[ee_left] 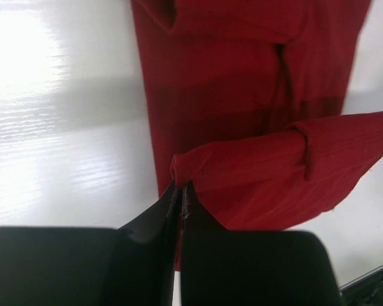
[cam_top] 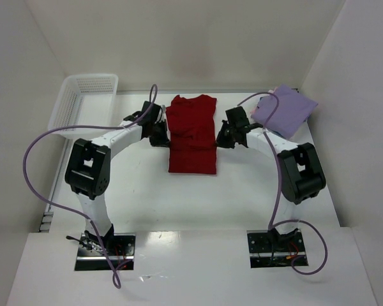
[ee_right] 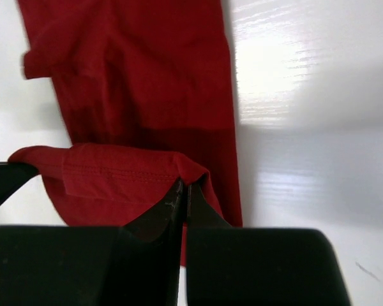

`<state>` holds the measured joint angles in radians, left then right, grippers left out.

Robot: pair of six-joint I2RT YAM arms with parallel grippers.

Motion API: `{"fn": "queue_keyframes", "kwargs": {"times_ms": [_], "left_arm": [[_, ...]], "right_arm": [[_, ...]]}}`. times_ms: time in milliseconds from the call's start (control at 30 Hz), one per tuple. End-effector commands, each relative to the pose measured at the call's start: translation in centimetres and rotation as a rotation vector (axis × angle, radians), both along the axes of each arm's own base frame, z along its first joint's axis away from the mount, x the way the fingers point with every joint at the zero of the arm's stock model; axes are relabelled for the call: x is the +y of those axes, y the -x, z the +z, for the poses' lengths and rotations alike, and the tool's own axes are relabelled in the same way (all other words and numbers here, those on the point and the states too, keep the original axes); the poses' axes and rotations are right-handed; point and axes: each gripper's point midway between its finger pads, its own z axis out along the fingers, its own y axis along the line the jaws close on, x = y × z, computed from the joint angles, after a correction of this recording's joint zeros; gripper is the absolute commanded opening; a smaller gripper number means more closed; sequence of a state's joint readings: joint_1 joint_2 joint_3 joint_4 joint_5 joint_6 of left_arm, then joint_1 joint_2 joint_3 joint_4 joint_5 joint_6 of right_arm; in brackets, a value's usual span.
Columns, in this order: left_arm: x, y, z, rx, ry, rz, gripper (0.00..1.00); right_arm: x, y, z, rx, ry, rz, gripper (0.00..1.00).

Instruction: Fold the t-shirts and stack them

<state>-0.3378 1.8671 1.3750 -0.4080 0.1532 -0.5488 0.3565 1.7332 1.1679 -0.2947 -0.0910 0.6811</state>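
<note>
Dark red soft-cloth t-shirt (cam_top: 191,137) lies mid-worktop (cam_top: 134,191), narrowed to a long strip. Left gripper (ee_left: 180,191) and right gripper (ee_right: 184,191) are each closed tight, pinching a lifted fold of cloth at opposite sides. Risk: such thin pinches may slip, or an uneven lift may skew the fold. Wrist views show both bites; only the overhead shows the folded square lavender t-shirt (cam_top: 286,109), far right, well apart.

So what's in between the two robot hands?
The dark red t-shirt, seen from the top view; the left gripper and right gripper each pinch one side of it.
</note>
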Motion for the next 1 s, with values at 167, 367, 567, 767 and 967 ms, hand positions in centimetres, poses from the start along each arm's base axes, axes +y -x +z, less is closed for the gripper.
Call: {"fn": "queue_keyframes", "kwargs": {"times_ms": [167,367,567,767,967], "left_arm": [[2.4,-1.2,-2.4,0.011,-0.043,0.008,0.00],[2.8,-2.4,-3.6,0.017,-0.048,0.005,0.00],[2.3,-2.9,-4.6,0.033,-0.038,-0.028,0.01],[2.3,-3.9,-3.4,-0.013,-0.033,-0.062,0.31],[1.4,-5.9,-1.8,-0.057,0.011,-0.103,0.35]], "right_arm": [[-0.1,-3.3,-1.9,-0.028,0.027,0.012,0.00],[-0.3,-4.9,-1.0,-0.067,0.056,0.004,0.00],[-0.2,-6.4,-2.0,-0.060,0.082,-0.002,0.00],[-0.2,-6.9,-2.5,-0.055,0.098,-0.001,0.08],[-0.8,-7.5,-1.9,-0.076,0.100,-0.031,0.37]]}}
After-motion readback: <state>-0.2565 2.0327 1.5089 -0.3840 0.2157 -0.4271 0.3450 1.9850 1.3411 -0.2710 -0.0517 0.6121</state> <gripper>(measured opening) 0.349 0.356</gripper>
